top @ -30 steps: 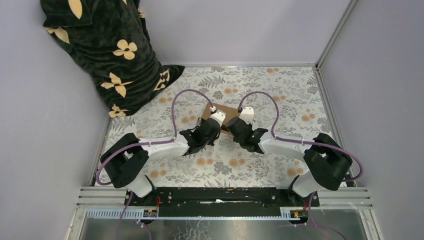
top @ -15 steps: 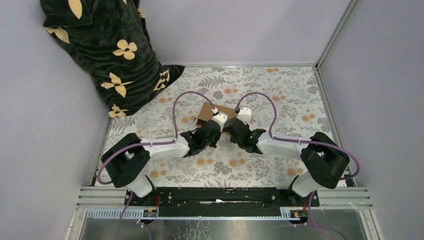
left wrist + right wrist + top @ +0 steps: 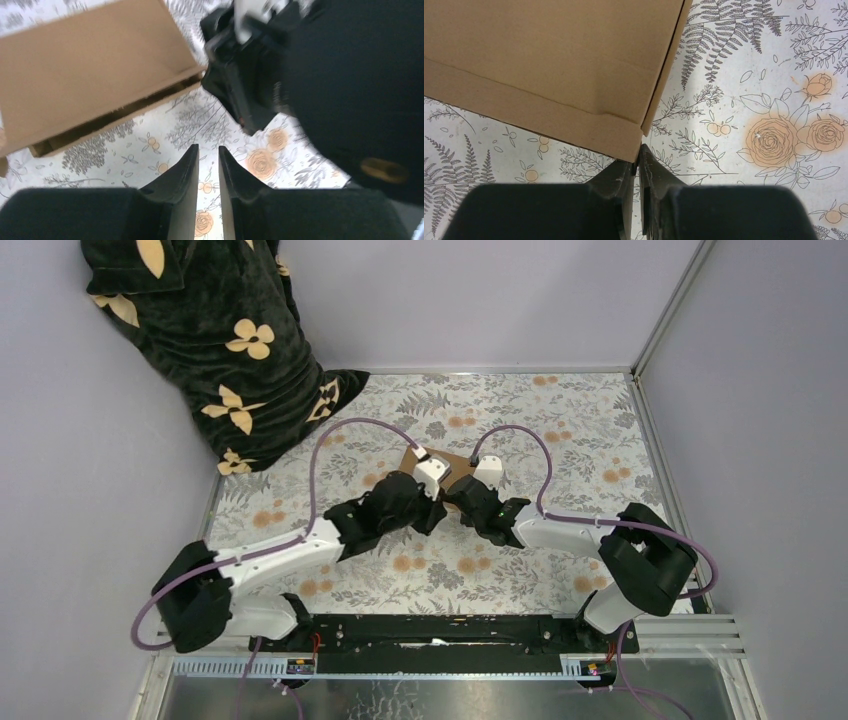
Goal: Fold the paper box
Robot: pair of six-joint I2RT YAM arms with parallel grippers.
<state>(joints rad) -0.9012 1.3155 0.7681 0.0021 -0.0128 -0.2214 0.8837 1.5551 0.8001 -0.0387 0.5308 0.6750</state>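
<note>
The paper box lies mid-frame on the floral tabletop with open room toward every edge; my left arm has lifted since a second ago, the left gripper slightly apart, empty and near the box, the right gripper nearly together at its corner, grip unclear.

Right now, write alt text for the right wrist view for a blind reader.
A brown cardboard box fills the upper left, lying on a floral tablecloth. The right gripper, its black fingers almost together, has its tips at the box's near corner; whether they pinch the cardboard cannot be told.
</note>
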